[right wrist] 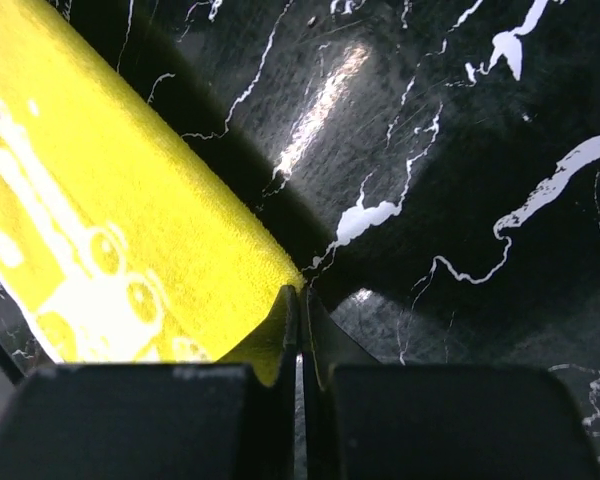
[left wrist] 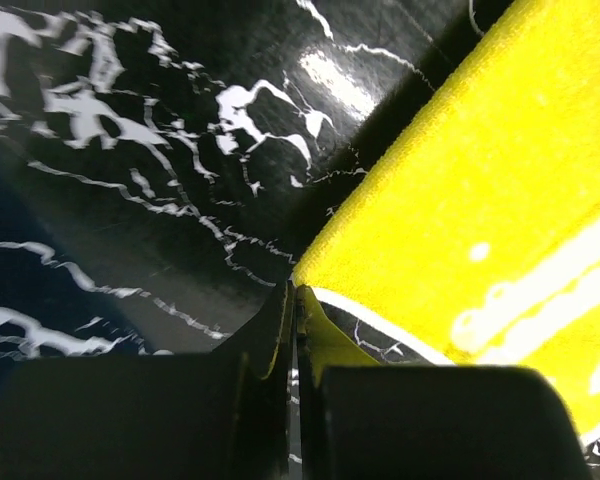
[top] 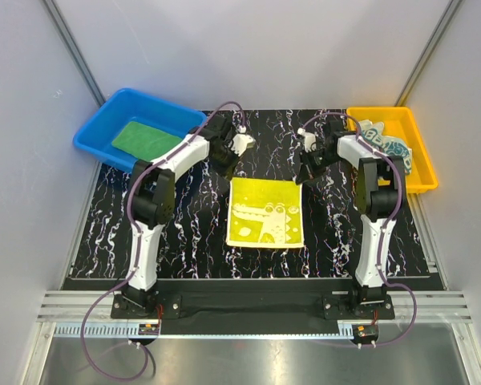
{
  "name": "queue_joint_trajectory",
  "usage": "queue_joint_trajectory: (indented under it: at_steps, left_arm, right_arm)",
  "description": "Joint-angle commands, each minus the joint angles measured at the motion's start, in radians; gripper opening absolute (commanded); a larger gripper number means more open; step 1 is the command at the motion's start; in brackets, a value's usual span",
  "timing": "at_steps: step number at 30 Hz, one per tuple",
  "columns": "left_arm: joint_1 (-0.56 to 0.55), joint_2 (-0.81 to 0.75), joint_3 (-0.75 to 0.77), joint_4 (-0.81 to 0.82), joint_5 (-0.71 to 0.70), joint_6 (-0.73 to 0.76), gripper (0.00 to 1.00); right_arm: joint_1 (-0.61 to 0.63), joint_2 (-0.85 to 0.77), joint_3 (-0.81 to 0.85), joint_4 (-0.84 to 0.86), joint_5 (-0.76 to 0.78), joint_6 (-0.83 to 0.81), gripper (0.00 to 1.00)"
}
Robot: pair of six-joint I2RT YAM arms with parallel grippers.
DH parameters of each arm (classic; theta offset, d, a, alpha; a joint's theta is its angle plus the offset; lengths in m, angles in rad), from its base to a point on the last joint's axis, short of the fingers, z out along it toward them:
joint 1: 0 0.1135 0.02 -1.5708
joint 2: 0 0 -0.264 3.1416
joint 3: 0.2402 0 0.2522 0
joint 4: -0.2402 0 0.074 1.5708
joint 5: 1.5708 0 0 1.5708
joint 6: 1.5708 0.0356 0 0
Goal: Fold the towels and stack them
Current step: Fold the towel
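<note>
The yellow crocodile towel (top: 264,212) lies flat in the middle of the black marbled table (top: 184,233), between the two arms. The left gripper (left wrist: 294,300) is pinched tight on its far left corner, and the right gripper (right wrist: 301,300) is clamped the same way on the far right corner. The green towel (top: 144,138) sits in the blue bin (top: 96,127) at far left, and the striped towel (top: 385,144) is bunched in the yellow bin (top: 423,178) at far right
</note>
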State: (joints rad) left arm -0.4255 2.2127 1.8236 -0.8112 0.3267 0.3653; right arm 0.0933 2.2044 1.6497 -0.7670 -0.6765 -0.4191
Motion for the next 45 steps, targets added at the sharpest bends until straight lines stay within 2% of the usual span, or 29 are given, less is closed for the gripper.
queue_joint_trajectory:
  at_steps: [1, 13, 18, 27, 35, 45]
  left_arm:
    - [0.014, -0.134, -0.026, 0.064, -0.057, -0.006, 0.0]
    - [0.013, -0.286, -0.196, 0.122, -0.044, -0.019, 0.0]
    - [0.01, -0.338, -0.237, 0.121, -0.069, -0.025, 0.0]
    - [-0.012, -0.464, -0.414, 0.198, -0.089, -0.058, 0.0]
    - [-0.048, -0.609, -0.52, 0.245, -0.146, -0.077, 0.0]
    - [-0.094, -0.686, -0.655, 0.244, -0.172, -0.114, 0.0]
  right_arm:
    - [0.016, -0.116, -0.054, 0.101, 0.078, 0.006, 0.0]
    - [0.074, -0.414, -0.358, 0.377, 0.181, 0.045, 0.0]
    - [0.129, -0.531, -0.487, 0.495, 0.302, 0.049, 0.0]
    - [0.174, -0.669, -0.628, 0.517, 0.35, 0.014, 0.0]
    - [0.186, -0.745, -0.656, 0.462, 0.331, -0.004, 0.0]
    - [0.23, -0.819, -0.766, 0.428, 0.305, -0.03, 0.0]
